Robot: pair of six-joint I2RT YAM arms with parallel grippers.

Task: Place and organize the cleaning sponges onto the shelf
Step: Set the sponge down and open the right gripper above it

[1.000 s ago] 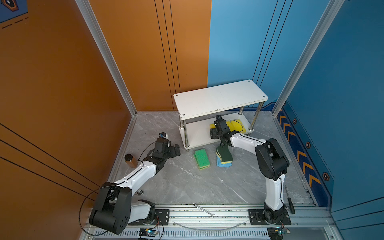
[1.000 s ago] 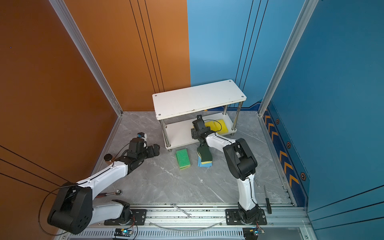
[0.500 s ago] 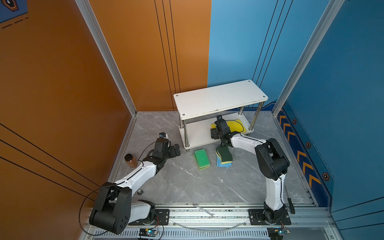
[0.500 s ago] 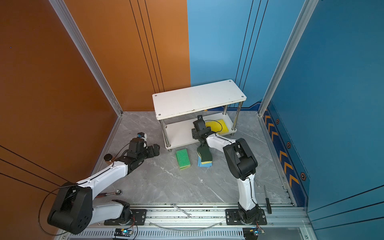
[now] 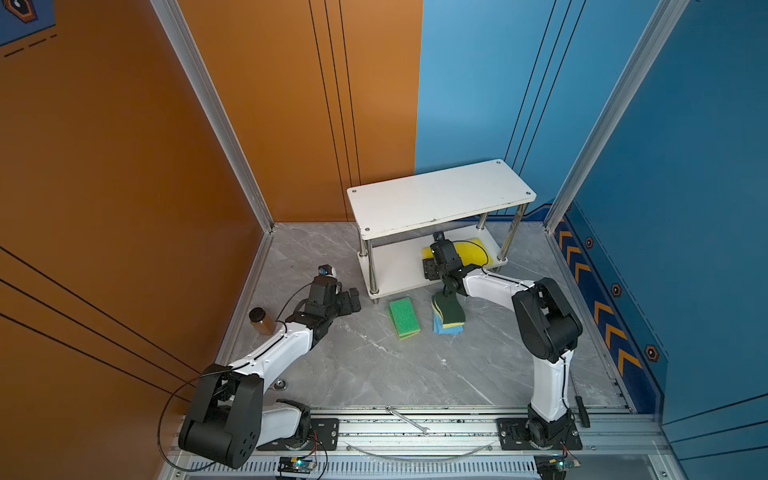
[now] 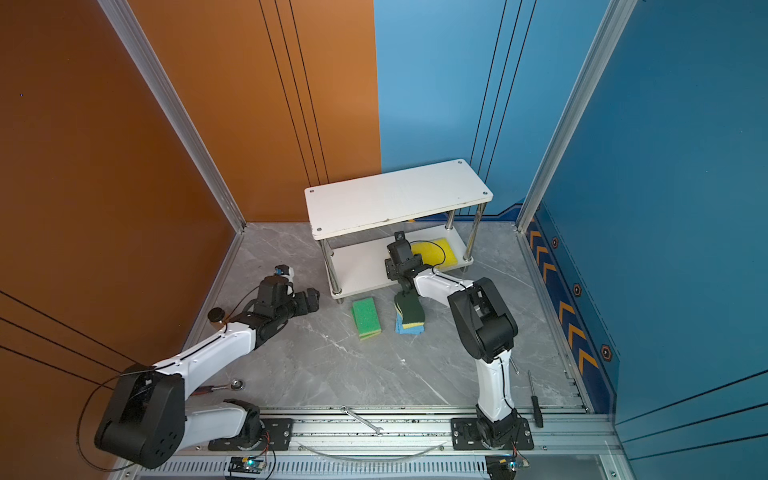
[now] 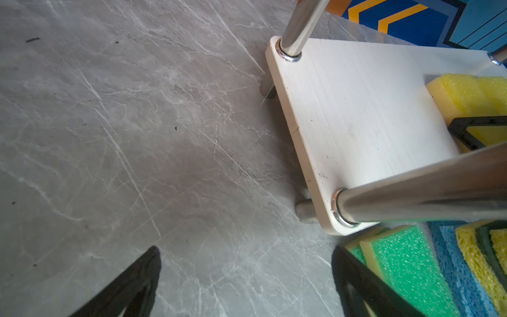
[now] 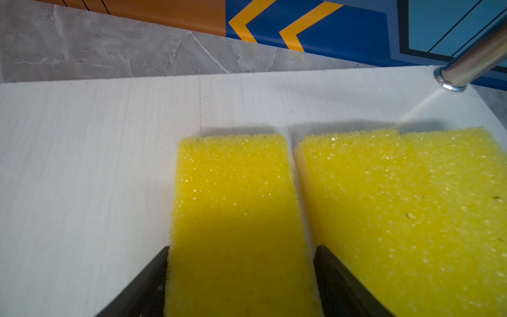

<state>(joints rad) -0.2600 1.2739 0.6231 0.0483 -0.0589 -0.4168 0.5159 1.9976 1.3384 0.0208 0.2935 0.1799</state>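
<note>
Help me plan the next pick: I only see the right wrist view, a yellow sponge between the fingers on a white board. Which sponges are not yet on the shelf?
Observer: On the floor in front of the shelf lie a green sponge and, beside it, a stack with a dark-green-topped sponge above a light blue sponge.
Operator: Could the left hand take one?
Observer: Probably. The left hand is open and holds nothing, low over the floor beside the shelf's near left leg, with the green sponge the closest to it.
</note>
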